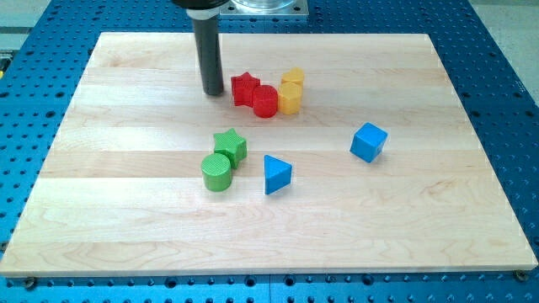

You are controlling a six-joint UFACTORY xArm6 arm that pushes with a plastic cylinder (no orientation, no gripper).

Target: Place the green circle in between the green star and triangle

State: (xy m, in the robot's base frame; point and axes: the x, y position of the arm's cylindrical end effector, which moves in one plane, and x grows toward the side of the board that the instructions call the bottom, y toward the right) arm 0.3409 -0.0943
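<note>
You had no pincer on this arm, so there was no open or closed to tell. You only had the rod, and my tip (212,92) sat on the far part of the wooden board (126,236), just left of the red star (244,87). It touched no block that I could see.

The green circle (216,172) was well apart from my tip, nearer to you & almost straight below it in the view. It sat at the near-left of the green star (230,145), touching it or v. close. The blue triangle (276,174) lay to the right of the circle, w/ a small gap between it and the star.

So the thing that mattered: the gap was to the right of the circle and a bit farther. I think you needed to bring the tip down past the left of the star, get to the circle's left side, then push it right. A round block can roll off to one side, so push thru its middle. Watch the star too, it could get bumped.

The red cylinder (264,101), the yellow blocks (290,91) & the blue cube (368,141) were out of the way.
</note>
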